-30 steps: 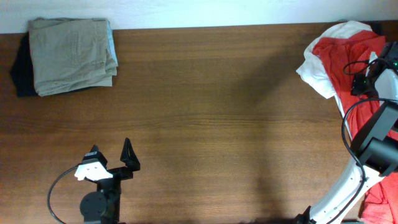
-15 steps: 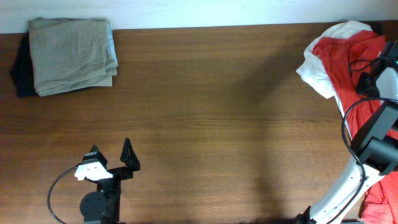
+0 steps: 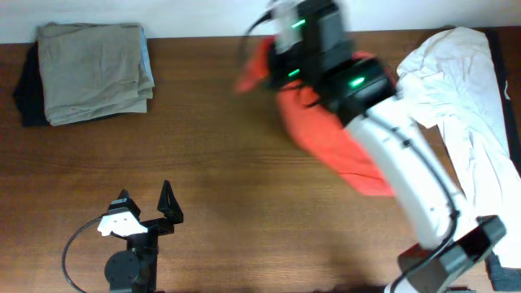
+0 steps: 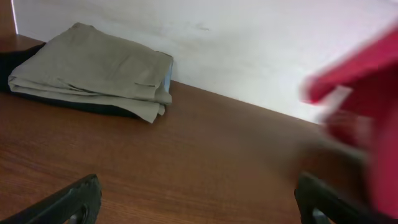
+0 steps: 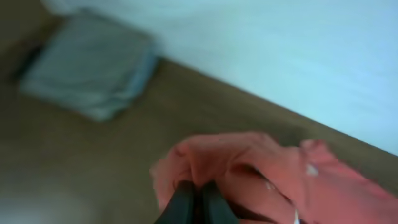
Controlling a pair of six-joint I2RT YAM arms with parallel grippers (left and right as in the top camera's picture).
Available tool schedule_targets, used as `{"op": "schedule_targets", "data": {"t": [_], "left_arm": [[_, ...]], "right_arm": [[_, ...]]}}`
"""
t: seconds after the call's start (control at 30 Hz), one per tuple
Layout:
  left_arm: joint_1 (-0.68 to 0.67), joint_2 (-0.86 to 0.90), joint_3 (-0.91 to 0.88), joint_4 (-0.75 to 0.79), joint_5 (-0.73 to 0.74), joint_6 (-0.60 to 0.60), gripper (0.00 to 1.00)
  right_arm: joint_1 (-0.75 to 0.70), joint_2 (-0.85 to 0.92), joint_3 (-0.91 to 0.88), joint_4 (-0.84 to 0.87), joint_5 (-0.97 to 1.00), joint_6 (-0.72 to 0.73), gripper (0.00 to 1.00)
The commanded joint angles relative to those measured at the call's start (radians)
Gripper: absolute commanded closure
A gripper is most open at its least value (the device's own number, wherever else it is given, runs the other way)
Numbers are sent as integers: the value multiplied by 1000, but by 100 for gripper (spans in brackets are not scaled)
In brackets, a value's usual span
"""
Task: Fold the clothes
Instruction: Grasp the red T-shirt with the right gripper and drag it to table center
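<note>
The right gripper (image 5: 198,190), fingers pinched on a bunch of fabric, holds the red-orange T-shirt (image 3: 326,134) crumpled and blurred above the upper centre of the wooden table (image 3: 244,187). The left gripper (image 3: 145,195) rests spread at lower left. Folded khaki garments (image 3: 94,72) lie upper left, with white cloth (image 3: 464,98) at right and a white wall (image 4: 280,50) behind.

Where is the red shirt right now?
Overhead, the red shirt is gripped by the right tool over the far middle of the table, left of the white cloth.

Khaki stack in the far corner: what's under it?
A dark garment pokes out beneath the khaki stack at one edge; the rest of it is covered.
</note>
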Motion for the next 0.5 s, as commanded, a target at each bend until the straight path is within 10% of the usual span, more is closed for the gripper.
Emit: {"op": "schedule_targets", "data": {"t": [0.0,0.2,0.23,0.27,0.47], "left_arm": [[4,-4,-6,1,-3,5,1],[4,-4,-6,1,-3,5,1],[4,-4,-6,1,-3,5,1],[4,-4,-6,1,-3,5,1],[4,-4,-6,1,-3,5,1]], "right_arm": [[208,-3,38,16,-10,1,96],[293,-4,257,-127,40,-2,94],[273,-3,257,-134,37,-3,59],[251,3,257,-146,37,-3,0],[-25,9,257,-330,37,-2,1]]}}
